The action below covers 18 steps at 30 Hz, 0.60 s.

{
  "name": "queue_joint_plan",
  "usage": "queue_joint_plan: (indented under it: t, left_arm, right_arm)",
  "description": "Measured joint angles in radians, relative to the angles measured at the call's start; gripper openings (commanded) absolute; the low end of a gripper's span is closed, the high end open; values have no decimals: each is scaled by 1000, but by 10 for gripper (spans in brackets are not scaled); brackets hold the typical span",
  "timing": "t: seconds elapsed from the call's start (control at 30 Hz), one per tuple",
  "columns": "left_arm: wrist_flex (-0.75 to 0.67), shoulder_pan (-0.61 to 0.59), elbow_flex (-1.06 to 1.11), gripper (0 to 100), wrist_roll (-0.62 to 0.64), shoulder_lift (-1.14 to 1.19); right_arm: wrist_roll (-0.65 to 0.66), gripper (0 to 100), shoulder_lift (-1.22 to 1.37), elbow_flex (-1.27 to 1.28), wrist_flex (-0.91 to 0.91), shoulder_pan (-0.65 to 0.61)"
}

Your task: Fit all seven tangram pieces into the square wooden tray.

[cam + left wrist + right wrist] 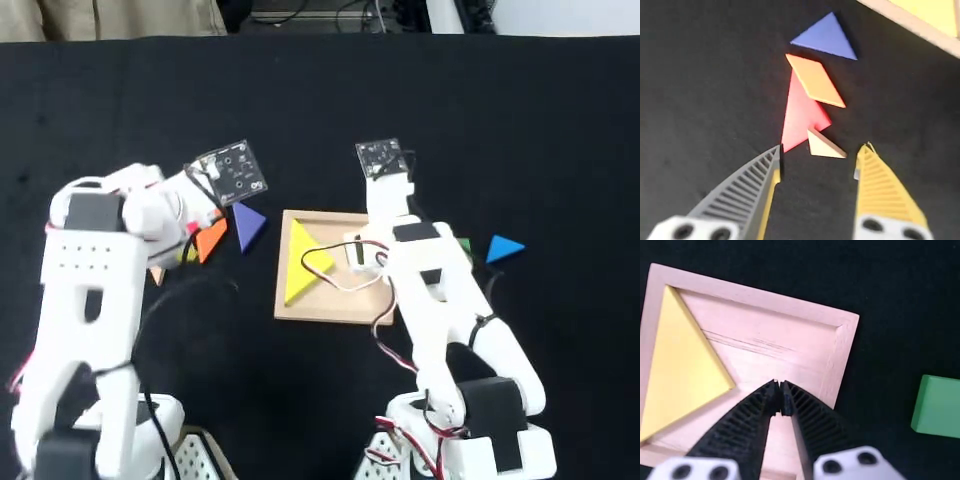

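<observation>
- Risk of catching two pieces in one pinch with the left gripper (823, 150): small cream triangle (824, 146) touching the red triangle (800, 117), with the orange parallelogram (815, 80) at the red one's tip; overlapping or merely touching, hard to tell.
- Risk of thin flat pieces skating over the black table (560, 120) instead of lifting, given a shallow or skewed descent.
- Risk of a released piece landing on the rim of the tray (840, 325) or on the yellow triangle (682, 365) already seated along one side, and so lying tilted.
- Left gripper spread wide and holding nothing, hanging over the cluster beside the tray. Cream triangle between the open jaws, just past their tips; red triangle beside one jaw; purple triangle (827, 36) farthest out and nearest the tray.
- Right gripper (780, 386) closed tight on nothing, poised over the tray's bare floor next to the yellow triangle; a possible obstruction for anything brought in from the other side.
- Green piece (938, 407) and blue triangle (505, 247) on the table across the tray from the cluster, green nearer the tray but apart from it.
</observation>
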Motion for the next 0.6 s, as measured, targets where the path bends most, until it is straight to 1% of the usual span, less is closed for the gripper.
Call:
queue_joint_plan:
  t: [0.07,0.27,0.43,0.6]
  left_arm:
    - [0,-17,-25,247,-54,91]
    - [25,-32,-153,272,-109,390]
    - [28,-32,-279,271,-164,566]
    - [-58,-51,-356,271,-167,721]
  right_arm:
    - [0,11,0,0,0,0]
    - [18,11,0,0,0,0]
    - [58,11,0,0,0,0]
    - [61,11,0,0,0,0]
